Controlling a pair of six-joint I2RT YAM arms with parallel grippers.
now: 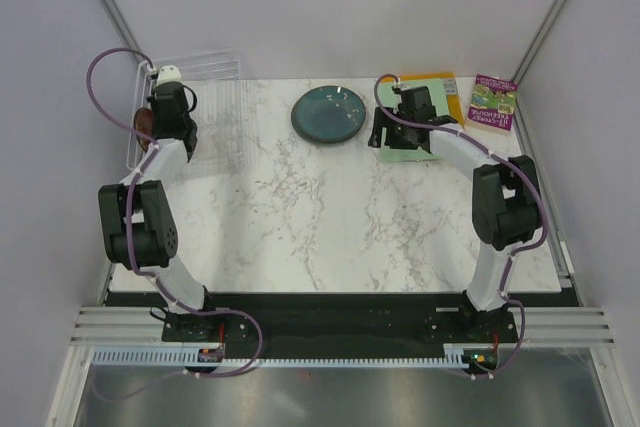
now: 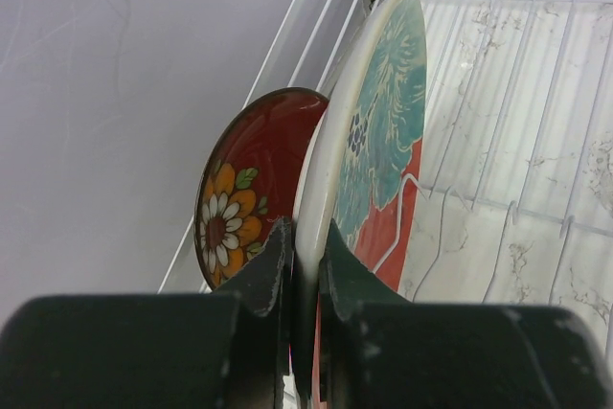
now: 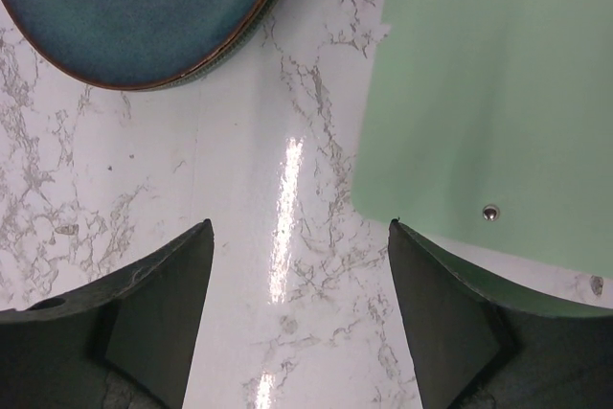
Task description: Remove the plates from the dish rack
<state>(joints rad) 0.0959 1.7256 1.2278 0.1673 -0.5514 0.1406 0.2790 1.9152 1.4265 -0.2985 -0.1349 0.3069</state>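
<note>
The white wire dish rack (image 1: 215, 117) stands at the table's far left. In the left wrist view two plates stand upright in the dish rack (image 2: 498, 203): a red one with a teal and pale pattern (image 2: 383, 112) and, beside it, a red one with orange and white flowers (image 2: 244, 203). My left gripper (image 2: 306, 246) is shut on the patterned plate's white rim; from above, my left gripper (image 1: 158, 125) is over the rack's left end. A glossy dark teal plate (image 1: 328, 113) lies flat on the table. My right gripper (image 3: 299, 237) is open and empty over bare marble, right of the teal plate (image 3: 134, 7).
A flat light-green mat (image 3: 498, 83) lies just right of my right gripper (image 1: 392, 132). An orange flat thing (image 1: 440, 82) and a book (image 1: 493, 102) lie at the far right. Grey walls close in the table on the left, back and right.
</note>
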